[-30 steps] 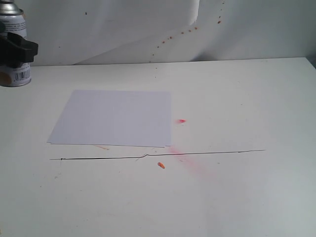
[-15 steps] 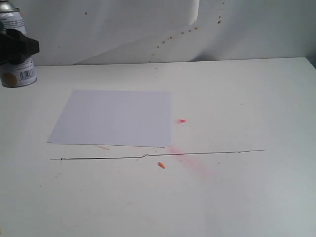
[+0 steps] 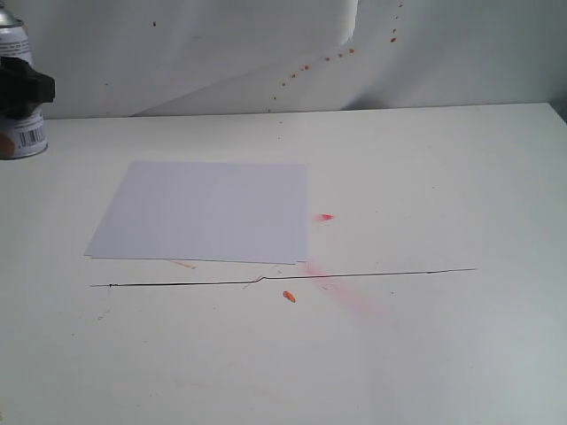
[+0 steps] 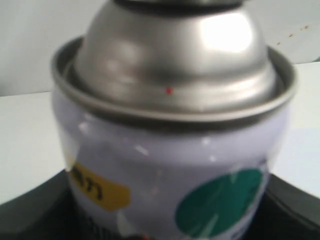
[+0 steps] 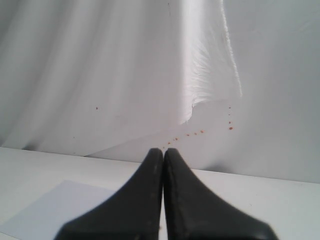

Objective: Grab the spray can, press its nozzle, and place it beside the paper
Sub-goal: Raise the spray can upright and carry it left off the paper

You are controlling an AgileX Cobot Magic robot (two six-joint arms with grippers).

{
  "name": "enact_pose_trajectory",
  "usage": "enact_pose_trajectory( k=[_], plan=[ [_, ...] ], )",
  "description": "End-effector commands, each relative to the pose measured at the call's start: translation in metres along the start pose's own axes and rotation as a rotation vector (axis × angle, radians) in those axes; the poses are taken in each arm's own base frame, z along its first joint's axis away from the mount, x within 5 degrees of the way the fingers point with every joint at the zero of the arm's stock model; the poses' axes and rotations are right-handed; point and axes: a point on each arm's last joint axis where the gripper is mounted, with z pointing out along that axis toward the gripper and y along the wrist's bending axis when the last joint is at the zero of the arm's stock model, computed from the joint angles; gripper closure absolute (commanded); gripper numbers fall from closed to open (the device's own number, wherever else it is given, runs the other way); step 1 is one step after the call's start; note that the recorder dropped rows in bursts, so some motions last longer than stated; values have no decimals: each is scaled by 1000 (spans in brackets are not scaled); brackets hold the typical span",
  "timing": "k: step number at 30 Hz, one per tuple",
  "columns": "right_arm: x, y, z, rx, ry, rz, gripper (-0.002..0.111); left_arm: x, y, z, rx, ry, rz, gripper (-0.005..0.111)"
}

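At the far left edge of the exterior view my left gripper (image 3: pixel 22 88) is shut on the spray can (image 3: pixel 25 137), upright, with its silver dome above the black fingers. Whether its base touches the table I cannot tell. In the left wrist view the spray can (image 4: pixel 170 150) fills the frame, with dark fingers (image 4: pixel 30 215) at its sides. The nozzle is cut off by the frame edge. The paper (image 3: pixel 205 211) lies flat to the can's right. My right gripper (image 5: pixel 163 155) is shut and empty, with the paper (image 5: pixel 60 210) below it; the exterior view does not show it.
Red and orange spray stains (image 3: pixel 326 217) mark the white table right of the paper. A thin black line (image 3: pixel 283 279) runs in front of it. A creased white backdrop sheet (image 3: pixel 266 53) with orange specks hangs behind the table.
The left gripper has carried the can a little further left, so more of it is cut off by the frame edge. The paper has not moved.
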Motion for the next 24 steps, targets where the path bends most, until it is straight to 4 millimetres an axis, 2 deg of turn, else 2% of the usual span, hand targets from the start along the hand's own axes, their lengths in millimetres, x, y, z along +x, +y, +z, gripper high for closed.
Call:
enact_pose_trajectory(
  k=[1, 11, 15, 20, 24],
  plan=[
    [0, -1, -1, 11, -8, 6, 108, -1, 8, -4, -89, -50, -76, 107],
    [0, -1, -1, 11, -8, 6, 108, 18, 16, -1, -167, -192, -90, 107],
    [0, -1, -1, 11, -8, 6, 108, 16, 11, -1, -125, -228, -16, 107],
    [0, -1, -1, 11, -8, 6, 108, 13, 11, -2, -114, -265, -2, 107],
    [0, -1, -1, 11, -8, 6, 108, 14, 12, 9, -110, -302, 43, 107]
  ],
)
